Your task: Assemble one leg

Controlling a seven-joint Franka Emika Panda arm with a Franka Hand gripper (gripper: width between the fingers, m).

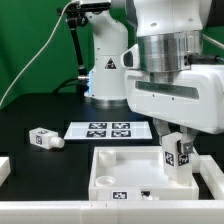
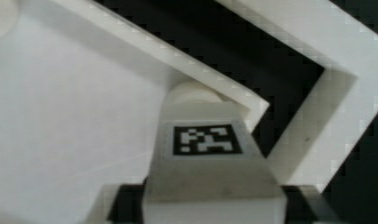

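Observation:
My gripper [image 1: 176, 150] is shut on a white leg [image 1: 172, 157] with a black-and-white tag, holding it upright over the right front corner of the large white square panel [image 1: 120, 165]. In the wrist view the leg [image 2: 207, 150] fills the middle, its tip close to the panel's raised corner rim [image 2: 319, 110]; the dark pads [image 2: 125, 200] press on both its sides. Whether the tip touches the panel I cannot tell. A second leg [image 1: 44, 139] lies on its side on the black table at the exterior view's left.
The marker board [image 1: 109, 129] lies flat behind the panel. White frame bars [image 1: 6, 172] lie at the exterior view's left edge and along the front. The robot base [image 1: 105, 70] stands behind, before a green backdrop.

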